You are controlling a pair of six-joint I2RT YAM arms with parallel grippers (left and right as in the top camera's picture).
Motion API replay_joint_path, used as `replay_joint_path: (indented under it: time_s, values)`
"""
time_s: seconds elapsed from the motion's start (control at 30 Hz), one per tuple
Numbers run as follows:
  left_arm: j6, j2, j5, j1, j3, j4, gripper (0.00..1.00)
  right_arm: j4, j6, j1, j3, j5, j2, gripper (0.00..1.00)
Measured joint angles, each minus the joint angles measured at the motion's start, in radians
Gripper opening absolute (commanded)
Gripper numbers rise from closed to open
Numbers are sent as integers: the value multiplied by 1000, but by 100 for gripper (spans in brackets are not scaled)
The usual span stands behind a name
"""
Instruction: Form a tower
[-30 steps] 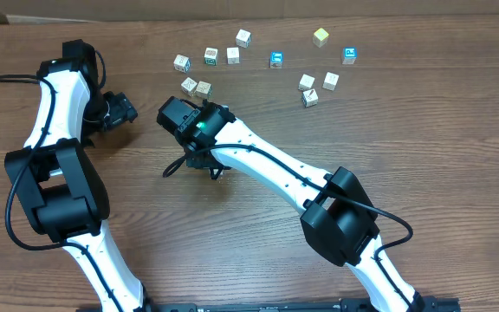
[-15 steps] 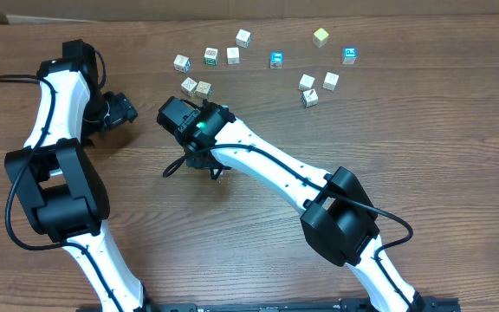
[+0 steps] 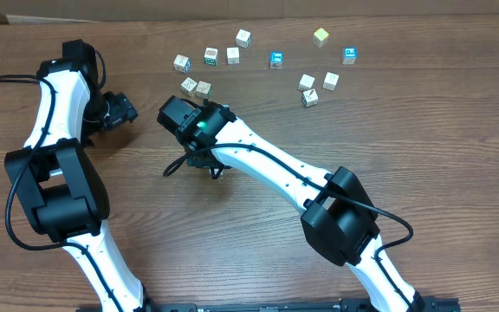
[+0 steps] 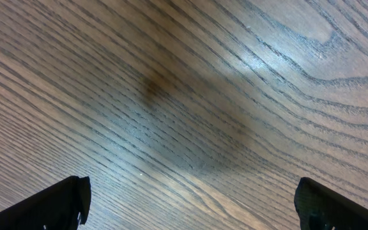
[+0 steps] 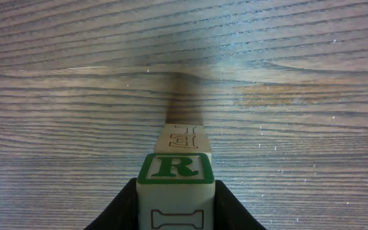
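Clamping the jaws of the right gripper (image 5: 176, 211) on the top cube (image 5: 174, 168) of the tower (image 5: 185, 136), green R facing sideways. Seemingly resting that cube on a second one marked E, though not showing the contact clearly. Standing the tower on the desk (image 5: 299, 64) under the right wrist, hidden from overhead. Holding the jaws of the left gripper (image 4: 193, 204) wide open above bare wood, well apart from the loose cubes (image 3: 189, 84).
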Motion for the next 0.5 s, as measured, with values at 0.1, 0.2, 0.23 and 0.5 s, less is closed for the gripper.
replay_joint_path:
  time_s: [0.1, 0.2, 0.23, 0.5]
  values:
    - [0, 0, 0, 0, 0, 0, 99, -1, 7, 0, 0, 0, 0, 28]
    - [0, 0, 0, 0, 0, 0, 99, 0, 15, 0, 0, 1, 0, 28]
    - [0, 0, 0, 0, 0, 0, 100, 0, 15, 0, 0, 1, 0, 28]
    - [0, 0, 0, 0, 0, 0, 100, -1, 25, 0, 0, 0, 0, 40]
